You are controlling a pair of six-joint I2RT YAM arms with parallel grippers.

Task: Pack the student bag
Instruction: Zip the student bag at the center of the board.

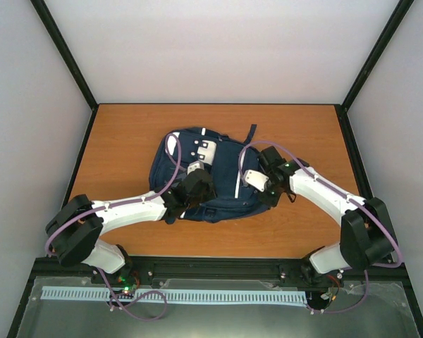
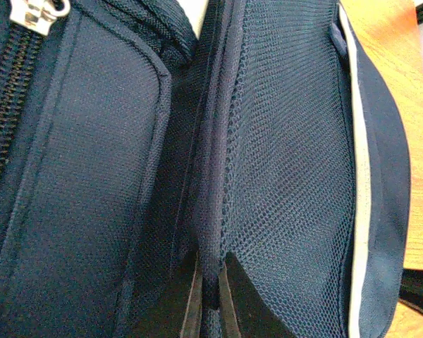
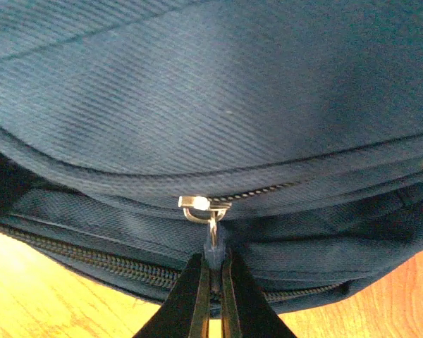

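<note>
The navy student bag [image 1: 222, 176] lies flat in the middle of the table, with a thin white stripe and white-grey patches. My left gripper [image 1: 190, 191] rests on its near left part; in the left wrist view [image 2: 210, 289] it is shut on a fold of the bag's fabric beside a mesh panel [image 2: 289, 169]. My right gripper [image 1: 266, 184] is at the bag's right edge. In the right wrist view [image 3: 215, 271] it is shut on the blue pull tab [image 3: 213, 246] of a silver zipper slider [image 3: 201, 205]. A second silver slider [image 2: 35, 13] shows in the left wrist view.
The orange wooden table [image 1: 296, 134] is boxed in by white walls and a black frame. A dark strap [image 1: 252, 132] of the bag sticks out toward the back. Purple cables loop over both arms above the bag.
</note>
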